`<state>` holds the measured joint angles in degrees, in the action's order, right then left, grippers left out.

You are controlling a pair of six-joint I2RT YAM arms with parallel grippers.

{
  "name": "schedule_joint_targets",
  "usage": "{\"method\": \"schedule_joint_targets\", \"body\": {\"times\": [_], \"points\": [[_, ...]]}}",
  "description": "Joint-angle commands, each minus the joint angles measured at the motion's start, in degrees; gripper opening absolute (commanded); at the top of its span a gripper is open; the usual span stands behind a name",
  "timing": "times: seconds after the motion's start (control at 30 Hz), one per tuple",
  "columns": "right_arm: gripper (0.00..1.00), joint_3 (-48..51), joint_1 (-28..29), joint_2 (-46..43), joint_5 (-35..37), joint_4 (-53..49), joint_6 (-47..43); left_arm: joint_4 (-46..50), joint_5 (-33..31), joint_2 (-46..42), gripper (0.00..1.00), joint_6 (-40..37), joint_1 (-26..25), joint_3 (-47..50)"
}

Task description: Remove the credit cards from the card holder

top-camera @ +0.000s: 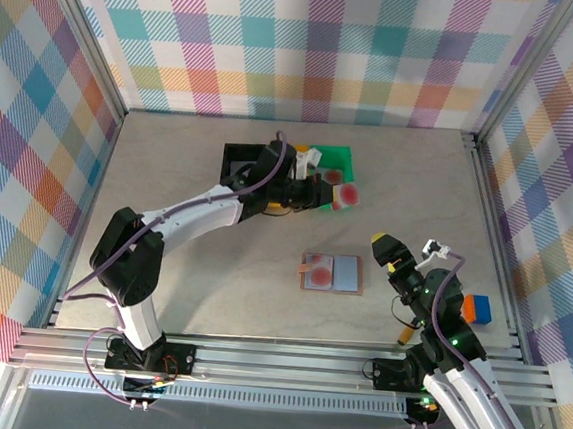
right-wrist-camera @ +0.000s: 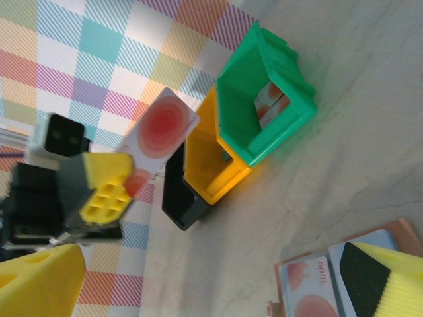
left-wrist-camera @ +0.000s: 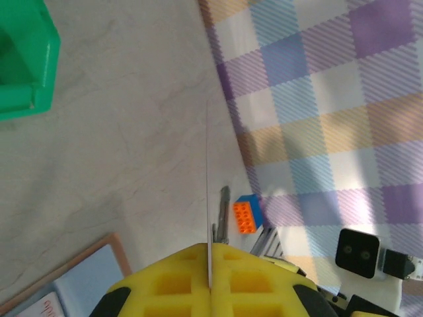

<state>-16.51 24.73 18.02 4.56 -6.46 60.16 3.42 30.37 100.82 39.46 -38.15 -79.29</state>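
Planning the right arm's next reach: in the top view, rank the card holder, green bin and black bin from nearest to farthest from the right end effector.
1. The card holder, lying open just left of the right end effector.
2. The green bin, farther back.
3. The black bin, at the back, farthest left.

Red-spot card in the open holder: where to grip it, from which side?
The card lies flat in the left pocket of the open card holder, so no face pinch. Likely come from above at a tilt, catch an exposed edge and slide it out. Which edge is free is too small to tell.
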Motion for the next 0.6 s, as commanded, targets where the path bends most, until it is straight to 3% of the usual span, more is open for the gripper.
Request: {"method": "schedule_joint_targets", "body": {"times": [0.0, 0.23, 0.57], "points": [[0.99, -2.99, -0.12, -1.09, 0.37, -3.0, -4.44, 20.99, -2.14, 3.63, 0.0, -11.1, 1.51, -6.39], [0.99, -3.61, -0.12, -3.07, 0.38, -6.26, -7.5, 31.36, -5.77, 9.93, 0.0, -16.74, 3.37, -17.46], [0.99, -3.01, -0.12, -3.12, -1.08, -6.19, -7.87, 29.94, -7.78, 16.1, 0.0, -15.39, 4.57, -24.29]]}}
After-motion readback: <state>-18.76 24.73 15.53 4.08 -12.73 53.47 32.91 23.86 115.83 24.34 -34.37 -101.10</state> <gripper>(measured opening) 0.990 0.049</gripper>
